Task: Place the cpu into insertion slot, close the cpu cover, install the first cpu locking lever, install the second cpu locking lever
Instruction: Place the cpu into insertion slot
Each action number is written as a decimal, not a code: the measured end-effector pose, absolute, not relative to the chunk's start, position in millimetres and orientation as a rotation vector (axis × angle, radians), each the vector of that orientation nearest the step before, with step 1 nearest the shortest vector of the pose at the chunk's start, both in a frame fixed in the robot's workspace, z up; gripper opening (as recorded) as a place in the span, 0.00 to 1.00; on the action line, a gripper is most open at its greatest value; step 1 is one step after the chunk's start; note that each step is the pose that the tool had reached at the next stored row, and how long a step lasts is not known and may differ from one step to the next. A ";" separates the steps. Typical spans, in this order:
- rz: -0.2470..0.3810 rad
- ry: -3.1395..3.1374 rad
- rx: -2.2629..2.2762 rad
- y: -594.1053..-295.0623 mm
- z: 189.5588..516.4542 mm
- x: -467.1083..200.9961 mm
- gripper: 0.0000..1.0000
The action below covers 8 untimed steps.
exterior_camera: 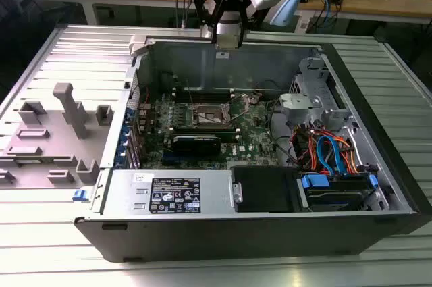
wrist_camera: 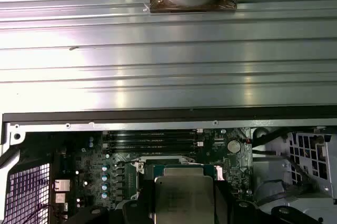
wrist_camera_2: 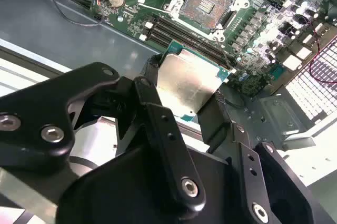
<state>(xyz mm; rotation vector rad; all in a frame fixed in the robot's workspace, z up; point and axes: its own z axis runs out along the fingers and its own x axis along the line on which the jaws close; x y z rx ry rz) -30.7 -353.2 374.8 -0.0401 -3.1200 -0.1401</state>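
While pinched at its edges by the black claw (wrist_camera_2: pixel 187 84), the cpu (wrist_camera_2: pixel 184 95), a flat square with a dull silver top, hangs above the green motherboard (wrist_camera_2: pixel 131 8), apart from the open insertion slot (wrist_camera_2: pixel 208 2) with its dark centre and silvery rim; long black memory slots (wrist_camera_2: pixel 184 34) lie between, inside the grey metal case (exterior_camera: pixel 202 64)

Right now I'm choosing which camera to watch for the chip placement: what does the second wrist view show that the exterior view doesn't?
Second wrist view: the chip, gripped by its edges between the black fingers. Exterior view: the whole open computer case, its blue and orange cables, and the grey fixtures beside it on the exterior view's left. Both: the green board and its empty socket.
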 end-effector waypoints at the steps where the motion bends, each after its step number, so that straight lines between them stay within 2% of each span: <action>1: -0.140 -3.120 -0.040 -353.2 374.8 -30.7 0.54; 8: -0.140 -3.120 -0.040 -353.2 374.8 -30.7 0.54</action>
